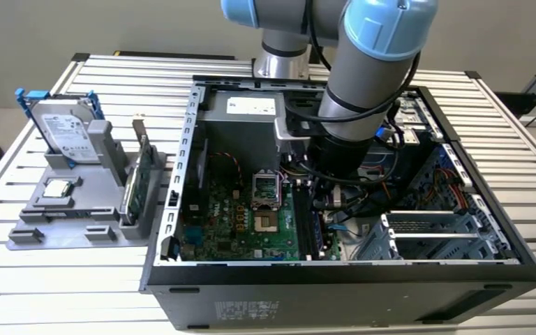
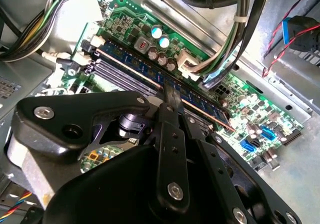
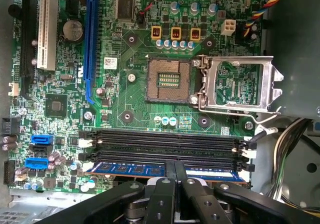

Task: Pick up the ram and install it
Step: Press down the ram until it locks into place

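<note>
The ram (image 3: 125, 169) is a long thin blue stick with a white label. It lies along the memory slot nearest the board's edge, beside several empty black slots (image 3: 165, 141). In the second wrist view the ram (image 2: 130, 66) runs diagonally across the green motherboard (image 2: 250, 109). My gripper (image 3: 175, 170) has its black fingers pressed together on the stick's top edge near its middle, and the gripper (image 2: 170, 95) appears at the same spot in the second wrist view. In the exterior view my arm (image 1: 361, 91) reaches down into the open computer case (image 1: 343, 276).
The open processor socket (image 3: 167, 79) and its raised metal frame (image 3: 240, 84) lie beyond the slots. Cable bundles (image 2: 230, 39) hang close to my wrist. Outside the case, a grey holder (image 1: 63, 216) carries a hard drive (image 1: 63, 132), a square chip (image 1: 58, 187) and an upright green card (image 1: 136, 185).
</note>
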Robot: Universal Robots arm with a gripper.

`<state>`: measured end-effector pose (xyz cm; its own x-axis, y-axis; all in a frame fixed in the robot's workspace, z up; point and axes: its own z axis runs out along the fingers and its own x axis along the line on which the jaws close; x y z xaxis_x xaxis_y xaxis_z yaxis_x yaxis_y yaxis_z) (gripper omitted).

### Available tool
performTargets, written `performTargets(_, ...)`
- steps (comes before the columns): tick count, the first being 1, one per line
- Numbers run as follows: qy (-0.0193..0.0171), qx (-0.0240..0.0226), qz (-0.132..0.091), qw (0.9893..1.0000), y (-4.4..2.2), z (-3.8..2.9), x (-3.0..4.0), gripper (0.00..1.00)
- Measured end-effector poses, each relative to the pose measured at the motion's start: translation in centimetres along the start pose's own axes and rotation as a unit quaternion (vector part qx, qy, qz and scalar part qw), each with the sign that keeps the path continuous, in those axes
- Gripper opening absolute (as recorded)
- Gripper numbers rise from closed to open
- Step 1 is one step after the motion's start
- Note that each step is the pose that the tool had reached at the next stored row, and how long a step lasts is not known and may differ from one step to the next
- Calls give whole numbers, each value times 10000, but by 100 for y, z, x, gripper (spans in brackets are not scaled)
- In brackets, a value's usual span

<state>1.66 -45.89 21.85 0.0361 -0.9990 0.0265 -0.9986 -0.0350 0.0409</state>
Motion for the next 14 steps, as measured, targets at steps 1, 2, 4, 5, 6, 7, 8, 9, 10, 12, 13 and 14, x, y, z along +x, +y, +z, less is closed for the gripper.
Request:
performTargets(1, -2, 1, 0, 10000, 0, 2, -1, 0)
performTargets(2, -3, 1, 0, 10000, 0, 3, -1, 0)
performTargets(4, -3, 1, 0, 10000, 0, 3, -1, 0)
performTargets(5, -3, 1, 0, 10000, 0, 3, -1, 0)
performTargets(6, -3, 1, 0, 10000, 0, 3, -1, 0)
performTargets(7, -3, 1, 0, 10000, 0, 3, -1, 0)
performTargets(8, -3, 1, 0, 10000, 0, 3, -1, 0)
performTargets(9, -3, 1, 0, 10000, 0, 3, -1, 0)
performTargets(10, -3, 1, 0, 10000, 0, 4, -1, 0)
performTargets(12, -3, 1, 0, 10000, 0, -1, -1, 0)
performTargets(13, -5, 2, 0, 10000, 0, -9, -2, 0)
performTargets(14, -11, 4, 0, 10000, 0, -24, -2, 0)
